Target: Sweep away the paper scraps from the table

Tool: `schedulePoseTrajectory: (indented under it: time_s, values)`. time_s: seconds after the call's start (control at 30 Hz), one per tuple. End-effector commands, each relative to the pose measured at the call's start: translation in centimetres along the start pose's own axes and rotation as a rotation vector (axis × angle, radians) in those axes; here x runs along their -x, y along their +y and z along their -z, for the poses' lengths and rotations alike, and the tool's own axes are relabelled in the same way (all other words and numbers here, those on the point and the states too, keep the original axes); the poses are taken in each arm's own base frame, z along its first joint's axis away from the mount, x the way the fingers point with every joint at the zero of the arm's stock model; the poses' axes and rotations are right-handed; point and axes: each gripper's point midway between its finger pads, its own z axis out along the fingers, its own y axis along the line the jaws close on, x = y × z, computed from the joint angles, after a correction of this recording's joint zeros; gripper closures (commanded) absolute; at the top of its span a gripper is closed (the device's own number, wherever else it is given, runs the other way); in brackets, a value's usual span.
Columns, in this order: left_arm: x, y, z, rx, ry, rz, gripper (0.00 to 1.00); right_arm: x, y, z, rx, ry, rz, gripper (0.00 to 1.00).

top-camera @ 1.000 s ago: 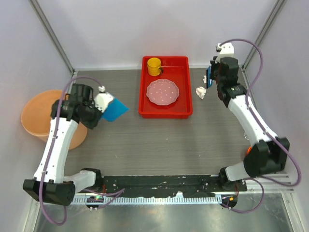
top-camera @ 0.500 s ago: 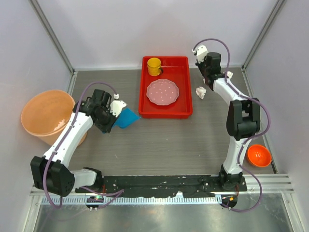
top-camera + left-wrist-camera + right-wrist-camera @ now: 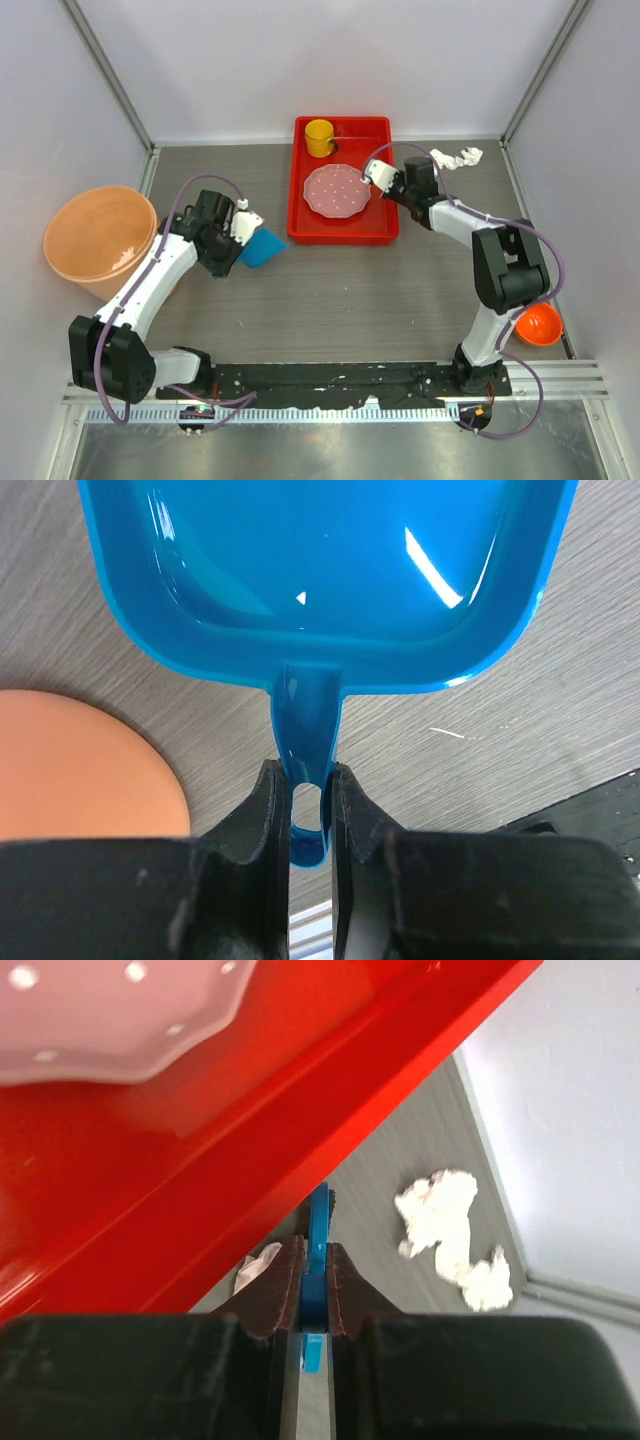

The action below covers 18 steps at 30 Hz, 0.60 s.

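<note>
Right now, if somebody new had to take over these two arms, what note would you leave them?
Left hand: shut on the handle of the blue dustpan, held left of the red tray; the pan is empty.
Right hand: shut on a thin blue tool, beside the tray's right wall.
On the table: a large paper wad by the far right wall, and a small paper scrap against the tray.
Done: nothing collected.
Left: sweep both into the pan.
</note>
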Motion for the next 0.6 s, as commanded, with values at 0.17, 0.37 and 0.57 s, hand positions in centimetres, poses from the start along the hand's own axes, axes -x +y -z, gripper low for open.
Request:
schedulePoseTrajectory:
  time_s: [0.17,0.37,0.57]
  values:
    - [-1.0,0.1,0.6,0.051,-0.043,-0.039,1.00,1.5,3.1,9.6,-0.125,0.048,-0.086,0.99]
    - [-1.1,0.0,0.3,0.053,-0.032,-0.065,1.00,2.7,9.8,14.4,-0.056,0.058,-0.196,0.99]
    - [-2.4,-0.2,-0.3,0.079,0.050,-0.122,1.00,2.0,12.2,19.7,-0.050,0.157,-0.397,0.99]
